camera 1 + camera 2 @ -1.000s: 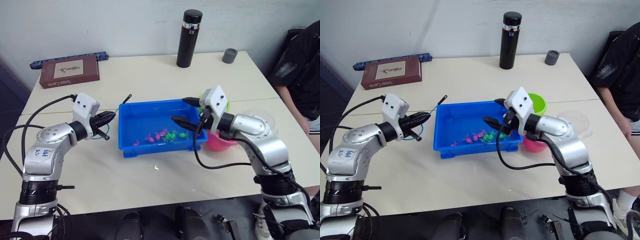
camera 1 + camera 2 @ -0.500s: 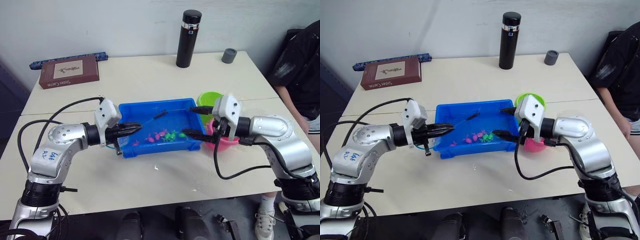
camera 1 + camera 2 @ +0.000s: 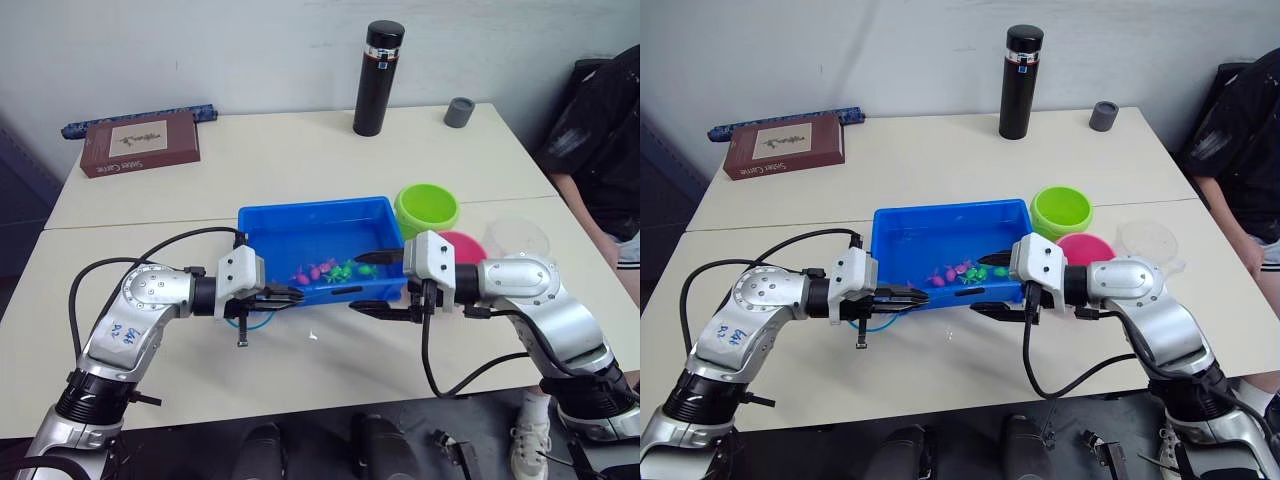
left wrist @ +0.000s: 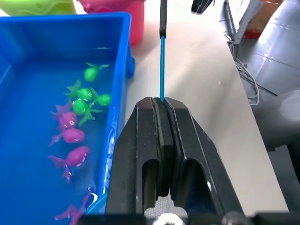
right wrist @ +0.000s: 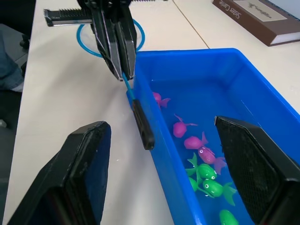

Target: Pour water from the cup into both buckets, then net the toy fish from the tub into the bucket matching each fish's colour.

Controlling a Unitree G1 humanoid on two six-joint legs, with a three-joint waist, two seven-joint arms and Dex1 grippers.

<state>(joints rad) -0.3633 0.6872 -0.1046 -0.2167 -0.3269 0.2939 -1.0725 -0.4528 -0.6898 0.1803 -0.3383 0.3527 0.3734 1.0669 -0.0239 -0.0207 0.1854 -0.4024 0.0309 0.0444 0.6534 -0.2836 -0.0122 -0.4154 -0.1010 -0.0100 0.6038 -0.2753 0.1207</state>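
Left wrist view shows the net's [image 4: 161,56] thin blue stem ending in a black tip, clamped between the shut fingers of the left gripper [image 4: 162,108]. Its blue hoop hangs in the air beside the left gripper. The stem runs level along the tub's [image 3: 262,222] near wall, toward the right gripper [image 3: 375,283], which is spread wide apart, 1 finger over the water, 1 outside.

Silver arms, black cables, white wrist camera housings, blue handwritten marking on left arm.
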